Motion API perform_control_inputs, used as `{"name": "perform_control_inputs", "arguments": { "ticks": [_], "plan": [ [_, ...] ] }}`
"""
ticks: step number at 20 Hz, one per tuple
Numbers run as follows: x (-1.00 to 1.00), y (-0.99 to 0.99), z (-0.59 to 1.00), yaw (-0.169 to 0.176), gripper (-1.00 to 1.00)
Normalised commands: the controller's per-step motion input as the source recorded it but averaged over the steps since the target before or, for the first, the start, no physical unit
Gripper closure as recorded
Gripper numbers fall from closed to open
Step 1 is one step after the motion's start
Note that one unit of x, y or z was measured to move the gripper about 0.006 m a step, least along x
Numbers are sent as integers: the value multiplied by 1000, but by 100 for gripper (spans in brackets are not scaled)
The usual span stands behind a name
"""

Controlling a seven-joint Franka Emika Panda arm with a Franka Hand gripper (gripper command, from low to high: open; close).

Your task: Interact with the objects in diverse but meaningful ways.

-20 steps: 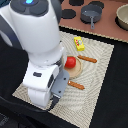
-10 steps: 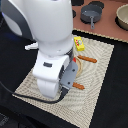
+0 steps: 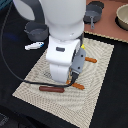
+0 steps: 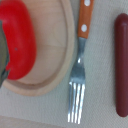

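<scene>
In the wrist view a red round tomato [image 4: 17,40] lies on the tan plate [image 4: 56,60], with a blurred grey piece of my gripper in front of it at the frame's edge. The brown sausage stick [image 4: 121,65] lies beside the orange-handled fork [image 4: 80,60]. In the exterior view my gripper [image 3: 64,79] hangs low over the mat, hiding tomato and plate; its jaws partly show. The sausage [image 3: 52,89] lies just in front of it. The white-and-blue fish [image 3: 34,46] and dark grey pot [image 3: 36,31] are off the mat on the exterior view's left. A bit of yellow block [image 3: 82,46] peeks out beside the arm.
The beige striped mat [image 3: 95,95] lies on a dark table. Orange handles [image 3: 90,60] stick out from behind the arm. A second dark pot [image 3: 92,14] and a tan bowl [image 3: 122,17] stand on the brown surface at the back.
The arm has swung from the mat's left edge toward the exterior view's right, over the plate, and now covers the tomato and most of the yellow block.
</scene>
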Motion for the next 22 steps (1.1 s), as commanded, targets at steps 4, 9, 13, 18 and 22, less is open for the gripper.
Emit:
{"name": "perform_control_inputs", "arguments": {
  "ticks": [4,9,13,18,22],
  "plan": [
    [-52,803,61,-6,-100],
    [-173,742,14,-3,-100],
    [-339,354,-25,0,-100],
    [-249,-2,-122,0,-100],
    [-194,24,-209,0,-100]
  ]
}}
